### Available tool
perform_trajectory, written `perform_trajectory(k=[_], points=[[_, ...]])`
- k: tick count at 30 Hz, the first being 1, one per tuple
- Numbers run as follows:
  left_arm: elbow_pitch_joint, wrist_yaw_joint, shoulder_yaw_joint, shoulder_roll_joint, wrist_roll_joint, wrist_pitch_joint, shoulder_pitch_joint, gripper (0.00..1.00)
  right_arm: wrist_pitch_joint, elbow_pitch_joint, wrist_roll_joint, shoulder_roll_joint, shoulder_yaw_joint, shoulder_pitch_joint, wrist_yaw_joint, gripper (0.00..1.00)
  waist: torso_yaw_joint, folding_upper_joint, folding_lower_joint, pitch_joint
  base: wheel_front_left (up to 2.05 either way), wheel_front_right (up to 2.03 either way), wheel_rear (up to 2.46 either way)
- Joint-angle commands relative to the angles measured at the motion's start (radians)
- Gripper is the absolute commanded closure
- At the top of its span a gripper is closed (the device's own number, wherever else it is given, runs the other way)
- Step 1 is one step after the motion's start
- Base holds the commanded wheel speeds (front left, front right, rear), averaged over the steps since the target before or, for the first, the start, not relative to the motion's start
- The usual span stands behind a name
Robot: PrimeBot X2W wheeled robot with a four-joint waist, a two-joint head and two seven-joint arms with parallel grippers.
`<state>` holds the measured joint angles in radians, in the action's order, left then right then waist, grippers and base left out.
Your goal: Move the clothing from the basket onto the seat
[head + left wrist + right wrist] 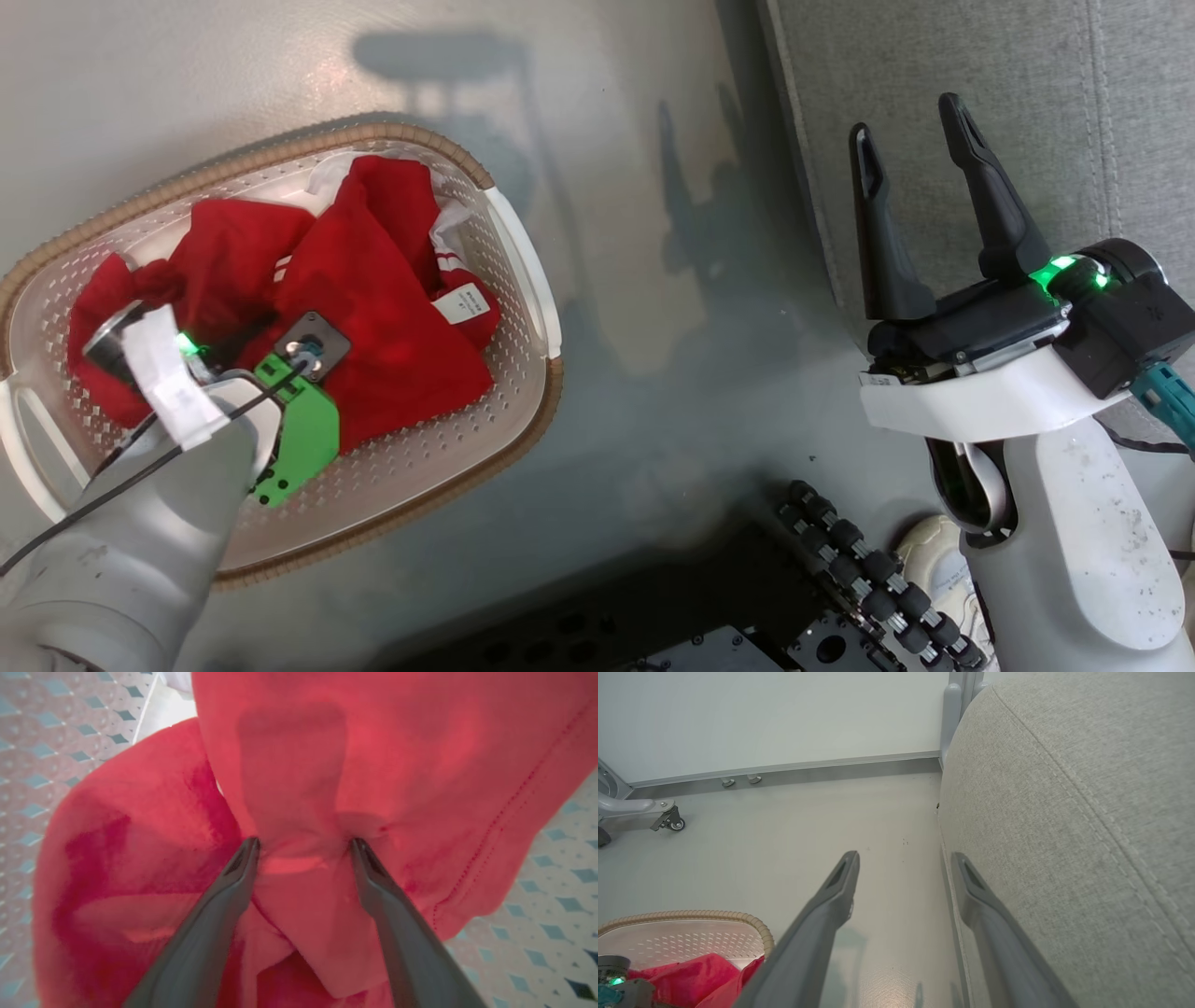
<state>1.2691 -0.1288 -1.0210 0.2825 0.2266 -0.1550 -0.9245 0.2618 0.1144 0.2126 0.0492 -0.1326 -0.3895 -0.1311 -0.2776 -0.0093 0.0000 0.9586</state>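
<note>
Progress check: basically at start. Bright red soft fabric clothing (373, 299), white stripes and paper tag (464, 306) showing, lay heaped in small cream-white perforated plastic basket with brown woven-look rim (439, 467), on floor (653, 373). Big light grey upholstered seat (1027, 75) stood off to right, apart from basket, no red on visible part. Whole transfer left, I'd say. Pose: left arm (121, 541) reached down into basket, left gripper (303, 847) spread wide, tips pressed into fabric, fold between, not pinched. Right gripper (910, 121) hung over seat edge, fingers apart, holding nothing.
</note>
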Motion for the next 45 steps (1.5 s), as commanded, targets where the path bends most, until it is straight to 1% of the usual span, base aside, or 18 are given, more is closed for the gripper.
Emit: perform_trajectory(k=[1, 4, 5, 6, 7, 11, 19, 27, 34, 37, 41, 45], points=[[0.004, -0.003, -0.015, -0.005, 0.006, 0.011, -0.021, 0.0, 0.005, 0.006, -0.005, 0.002, 0.002, -0.001, 0.001, 0.0, 0.005, 0.0093, 0.0, 0.006, 0.0, 0.0, 0.0], [0.006, -0.003, -0.043, -0.013, 0.027, 0.032, -0.03, 0.0, 0.005, 0.01, -0.011, 0.002, 0.0, 0.005, 0.001, 0.0, 0.008, 0.0093, 0.0, 0.01, 0.0, 0.0, 0.0], [0.005, -0.003, -0.054, -0.019, 0.035, 0.034, -0.033, 0.54, 0.005, 0.012, -0.013, 0.002, -0.001, 0.007, 0.001, 0.0, 0.01, 0.0093, 0.0, 0.012, 0.0, 0.0, 0.0], [0.004, -0.003, -0.063, -0.022, 0.04, 0.033, -0.04, 0.72, 0.005, 0.013, -0.014, 0.002, 0.0, 0.009, 0.001, 0.0, 0.011, 0.0093, 0.0, 0.013, 0.0, 0.0, 0.0], [0.004, -0.003, -0.076, -0.022, 0.046, 0.039, -0.045, 1.0, 0.005, 0.014, -0.016, 0.002, 0.001, 0.009, 0.001, 0.0, 0.013, 0.0093, 0.0, 0.013, 0.0, 0.0, 0.0], [0.005, -0.003, -0.109, -0.029, 0.068, 0.047, -0.055, 1.0, 0.005, 0.011, -0.022, 0.002, 0.003, 0.013, 0.001, 0.0, 0.019, 0.0093, 0.0, 0.008, 0.0, 0.0, 0.0], [-0.015, -0.003, -0.155, -0.053, 0.121, -0.038, -0.057, 1.0, 0.005, -0.007, -0.016, 0.002, -0.006, 0.005, 0.001, 0.0, 0.033, 0.0093, 0.0, -0.047, 0.0, 0.0, 0.0], [-0.036, -0.003, -0.194, -0.082, 0.181, -0.088, -0.027, 1.0, 0.005, -0.048, -0.022, 0.003, -0.014, 0.008, 0.001, 0.0, 0.058, 0.0093, 0.0, -0.145, 0.0, 0.0, 0.0], [-0.081, -0.003, -0.208, -0.11, 0.232, -0.11, 0.002, 1.0, 0.005, -0.088, -0.04, 0.002, -0.007, 0.025, 0.001, 0.0, 0.103, 0.0093, 0.0, -0.245, 0.0, 0.0, 0.0], [-0.123, -0.003, -0.193, -0.117, 0.249, -0.111, 0.013, 1.0, 0.005, -0.104, -0.046, 0.003, -0.005, 0.033, 0.001, 0.0, 0.122, 0.0093, 0.0, -0.285, 0.0, 0.0, 0.0], [-0.198, -0.002, -0.154, -0.102, 0.251, -0.111, 0.046, 1.0, 0.005, -0.127, -0.05, 0.003, -0.001, 0.042, 0.001, 0.0, 0.146, 0.0093, 0.0, -0.341, 0.0, 0.0, 0.0], [-0.276, 0.011, -0.097, -0.091, 0.241, -0.111, 0.086, 1.0, 0.005, -0.148, -0.057, 0.003, -0.001, 0.056, 0.001, 0.0, 0.166, 0.0093, 0.0, -0.393, 0.0, 0.0, 0.0]])
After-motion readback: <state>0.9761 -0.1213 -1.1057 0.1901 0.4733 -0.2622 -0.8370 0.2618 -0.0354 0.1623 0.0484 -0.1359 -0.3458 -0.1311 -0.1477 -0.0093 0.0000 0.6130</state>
